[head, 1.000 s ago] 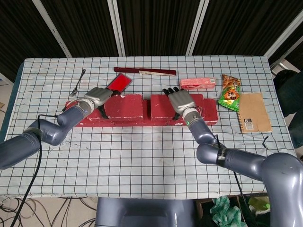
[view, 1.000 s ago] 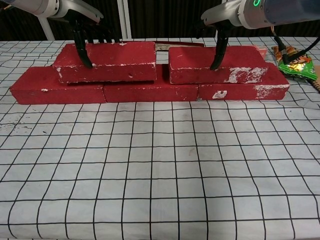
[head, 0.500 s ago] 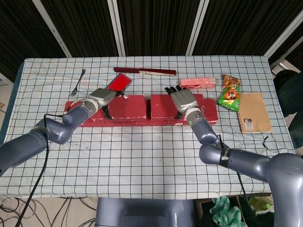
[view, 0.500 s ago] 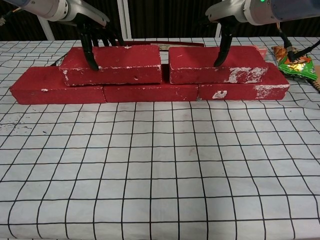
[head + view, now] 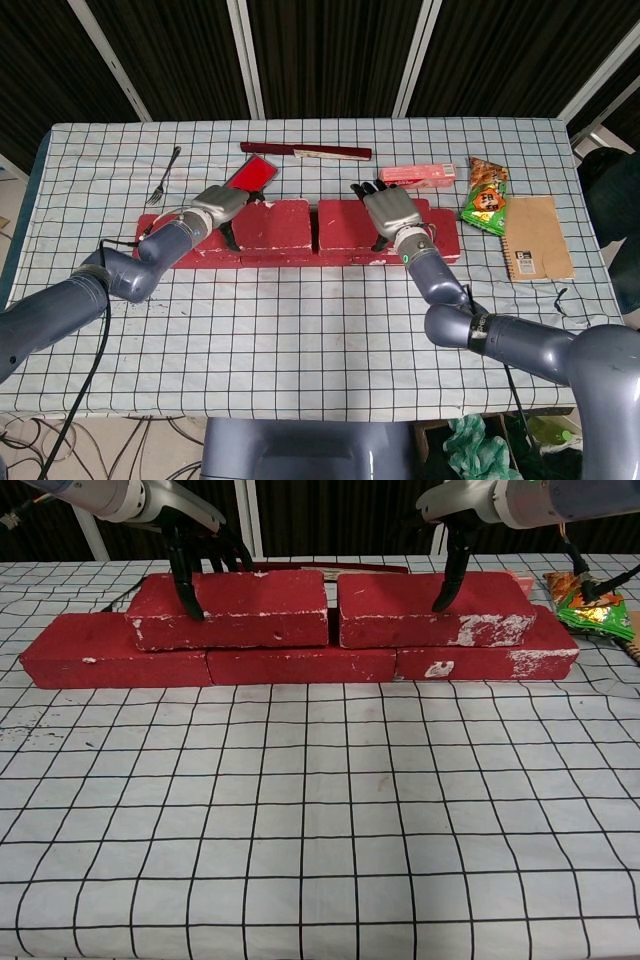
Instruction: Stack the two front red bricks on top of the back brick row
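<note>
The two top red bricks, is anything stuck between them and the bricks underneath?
Nothing visible is. The left top brick and right top brick both sit flat on the bottom row. The left hand and right hand touch their bricks directly.

No text, number or brand can be read anywhere in either view. The green snack packet [image 5: 485, 196] near the tabletop's right edge carries printing, but it is too small and blurred to make out. The pink box [image 5: 417, 177] toward the far edge likewise shows no legible lettering, and the brown notebook [image 5: 538, 236] beside the packet has a small white label whose print is unreadable. The red bricks [image 5: 300, 630] bear only white scuffs, no marks or stamps that read as letters.
</note>
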### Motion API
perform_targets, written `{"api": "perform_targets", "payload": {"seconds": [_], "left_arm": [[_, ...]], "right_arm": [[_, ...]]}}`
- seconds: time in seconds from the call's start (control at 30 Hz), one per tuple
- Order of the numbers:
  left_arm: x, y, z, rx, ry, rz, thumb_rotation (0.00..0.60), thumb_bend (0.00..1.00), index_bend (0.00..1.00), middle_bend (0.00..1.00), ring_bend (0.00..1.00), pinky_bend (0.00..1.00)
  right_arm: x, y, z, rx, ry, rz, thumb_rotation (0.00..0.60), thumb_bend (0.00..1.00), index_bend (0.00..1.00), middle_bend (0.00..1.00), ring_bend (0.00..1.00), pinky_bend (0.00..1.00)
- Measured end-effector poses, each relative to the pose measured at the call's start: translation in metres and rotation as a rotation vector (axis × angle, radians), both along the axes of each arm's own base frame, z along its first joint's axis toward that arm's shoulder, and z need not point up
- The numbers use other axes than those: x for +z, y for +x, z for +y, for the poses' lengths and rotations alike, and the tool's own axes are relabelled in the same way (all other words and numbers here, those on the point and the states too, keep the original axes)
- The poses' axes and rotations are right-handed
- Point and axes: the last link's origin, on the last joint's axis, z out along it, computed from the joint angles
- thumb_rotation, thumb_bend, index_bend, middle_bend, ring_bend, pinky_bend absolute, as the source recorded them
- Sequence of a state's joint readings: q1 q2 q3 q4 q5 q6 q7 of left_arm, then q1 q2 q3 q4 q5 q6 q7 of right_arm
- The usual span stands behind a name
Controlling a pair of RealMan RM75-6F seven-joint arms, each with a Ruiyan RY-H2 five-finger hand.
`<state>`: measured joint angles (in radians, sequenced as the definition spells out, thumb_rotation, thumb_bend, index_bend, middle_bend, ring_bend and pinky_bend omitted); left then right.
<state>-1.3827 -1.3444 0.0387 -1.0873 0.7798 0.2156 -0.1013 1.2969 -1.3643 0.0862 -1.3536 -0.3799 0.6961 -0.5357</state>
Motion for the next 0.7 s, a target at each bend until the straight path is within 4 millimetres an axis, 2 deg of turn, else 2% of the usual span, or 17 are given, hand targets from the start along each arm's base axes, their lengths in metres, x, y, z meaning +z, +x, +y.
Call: {"api": "perform_targets", "payload": {"seconds": [0.7], "left_arm": [[-0.0023, 0.0050, -0.0014, 0.000, -0.006, 0.001, 0.600, 0.14, 0.16, 0.18, 0.10, 0.21]], "right_arm": [[0.0017, -0.0034, -0.0022, -0.009, -0.013, -0.005, 0.600, 0.02, 0.01, 0.07, 0.04, 0.19]]}}
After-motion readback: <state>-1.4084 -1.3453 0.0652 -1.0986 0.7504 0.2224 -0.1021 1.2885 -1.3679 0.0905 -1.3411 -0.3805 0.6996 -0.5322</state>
